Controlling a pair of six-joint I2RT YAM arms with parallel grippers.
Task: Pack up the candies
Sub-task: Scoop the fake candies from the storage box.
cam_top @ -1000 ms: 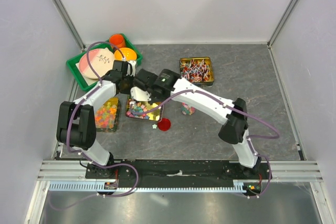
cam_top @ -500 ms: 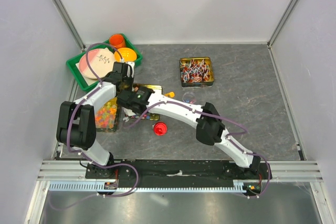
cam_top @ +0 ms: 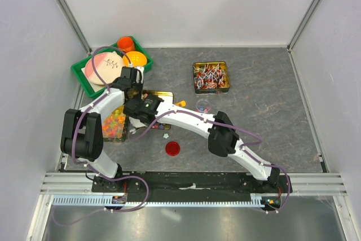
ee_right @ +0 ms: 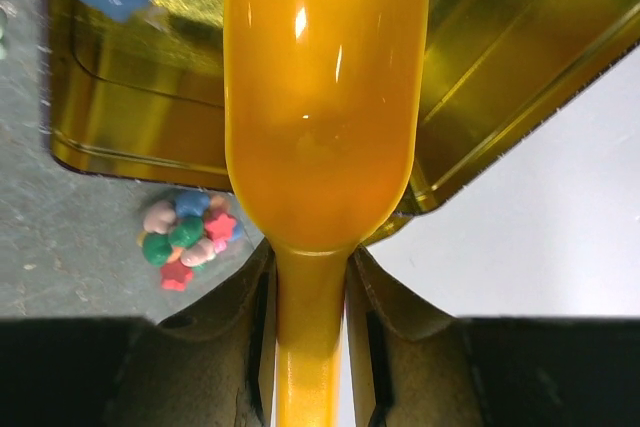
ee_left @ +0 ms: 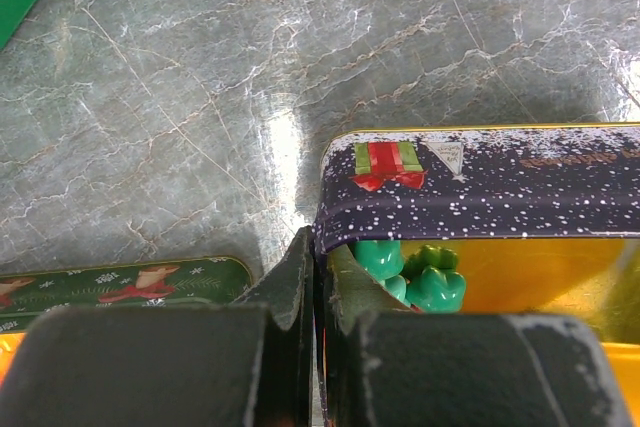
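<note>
- Left end effector (ee_left: 318,257) is clamped on the tin (ee_left: 480,197) wall, steadying it.
- Right end effector (ee_right: 310,277) grips the scoop (ee_right: 325,97) by its handle. The bowl looks empty and hangs over the tin's corner.
- Candies (ee_left: 410,275): most lie in the tin, w/ a small clump spilled on the worktop (ee_right: 70,247) just beside its corner.
- Handling, my read: light, hard, tiny, prob. quick to roll and scatter — too small to pinch one by one. Take them w/ the scoop, slid low under the heap and kept level after.
- Vs 1 s ago: right arm has dropped low and stretched across the tin, hiding candies that then showed plainly. Red lid (cam_top: 173,148) now lies nearer the arm bases.
</note>
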